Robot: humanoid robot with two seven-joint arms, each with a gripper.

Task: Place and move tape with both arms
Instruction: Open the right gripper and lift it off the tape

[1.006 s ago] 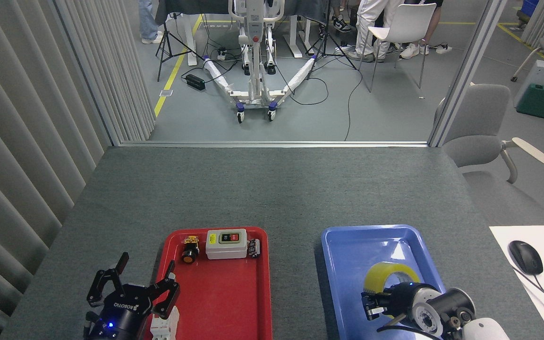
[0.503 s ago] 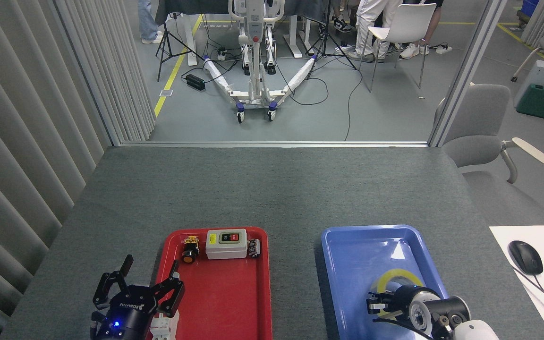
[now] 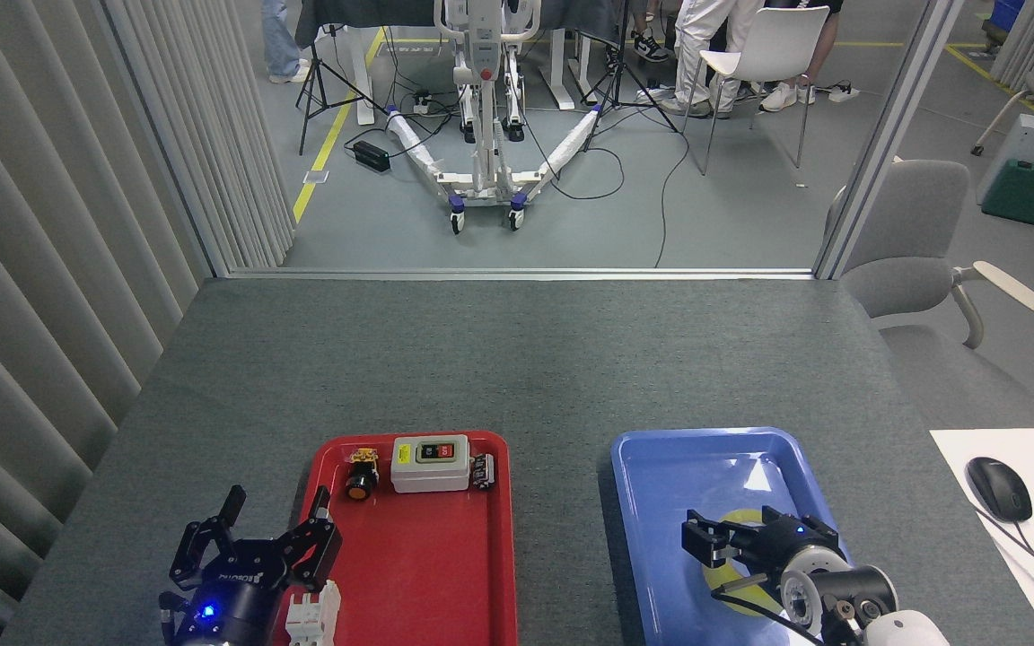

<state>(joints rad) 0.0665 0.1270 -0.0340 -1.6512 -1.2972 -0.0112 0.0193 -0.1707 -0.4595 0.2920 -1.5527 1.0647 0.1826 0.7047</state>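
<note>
Head view: tape has been let go flat in the blue tray, right gripper now spread open above it, so placing looks done.

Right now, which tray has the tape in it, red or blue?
The blue tray, on the right. The yellow tape lies in it under the right gripper. The red tray holds a switch box and small parts, no tape.

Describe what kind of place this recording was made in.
Most likely a robotics lab or test workspace: a grey work table holding a red tray of electrical switches, a wheeled equipment stand with floor cables behind, and yellow floor tape.
</note>
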